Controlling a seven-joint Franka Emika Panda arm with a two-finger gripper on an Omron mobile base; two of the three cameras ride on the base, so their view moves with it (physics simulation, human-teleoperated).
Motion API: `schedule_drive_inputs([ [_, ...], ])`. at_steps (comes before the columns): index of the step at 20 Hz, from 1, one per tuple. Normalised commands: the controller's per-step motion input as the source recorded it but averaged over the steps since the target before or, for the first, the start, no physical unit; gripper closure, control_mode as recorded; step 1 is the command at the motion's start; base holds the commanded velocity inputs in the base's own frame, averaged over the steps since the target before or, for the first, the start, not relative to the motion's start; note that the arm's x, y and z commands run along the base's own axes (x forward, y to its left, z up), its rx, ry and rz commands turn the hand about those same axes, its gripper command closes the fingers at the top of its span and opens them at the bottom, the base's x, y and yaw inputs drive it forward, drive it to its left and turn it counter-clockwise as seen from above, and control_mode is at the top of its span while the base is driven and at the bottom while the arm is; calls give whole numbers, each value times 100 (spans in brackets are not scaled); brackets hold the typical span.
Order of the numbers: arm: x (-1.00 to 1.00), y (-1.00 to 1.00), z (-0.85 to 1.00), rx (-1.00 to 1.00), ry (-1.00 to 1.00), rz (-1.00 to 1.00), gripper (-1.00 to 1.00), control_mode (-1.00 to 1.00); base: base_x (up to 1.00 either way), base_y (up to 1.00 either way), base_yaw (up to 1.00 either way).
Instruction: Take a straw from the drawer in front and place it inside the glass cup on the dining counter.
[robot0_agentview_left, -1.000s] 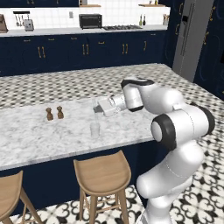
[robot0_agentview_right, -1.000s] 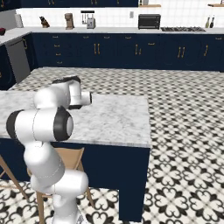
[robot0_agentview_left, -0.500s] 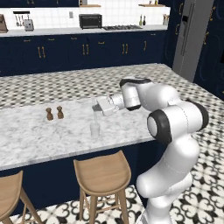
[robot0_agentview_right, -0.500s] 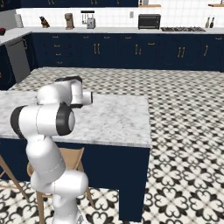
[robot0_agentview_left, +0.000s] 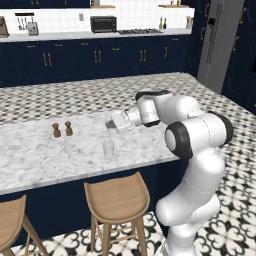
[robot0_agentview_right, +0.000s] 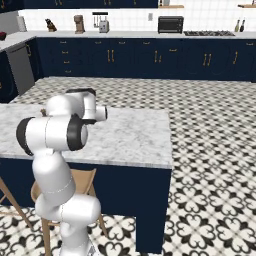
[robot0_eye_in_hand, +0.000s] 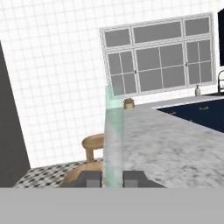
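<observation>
Now the jaws are clenched on the straw, which hangs straight down, its long side up and down. Right under it, at 6 o'clock from the jaws, stands the glass cup on the tabletop. The straw's low end looks just at the cup's mouth. Two brown shakers stand off at 9 o'clock.

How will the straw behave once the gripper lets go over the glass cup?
The straw looks thin and long, pinched low by the gripper, so it probably weighs almost nothing. It looks taller than the glass cup, so it would likely lean on the rim. The small cup might tip if nudged.
</observation>
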Motion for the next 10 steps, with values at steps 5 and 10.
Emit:
schedule_drive_inputs([
  [5, 8, 0, -17, 0, -11, 0, 100, -100, 0, 0, 0],
  [10, 15, 0, -12, 0, -9, 0, 100, -100, 0, 0, 0],
])
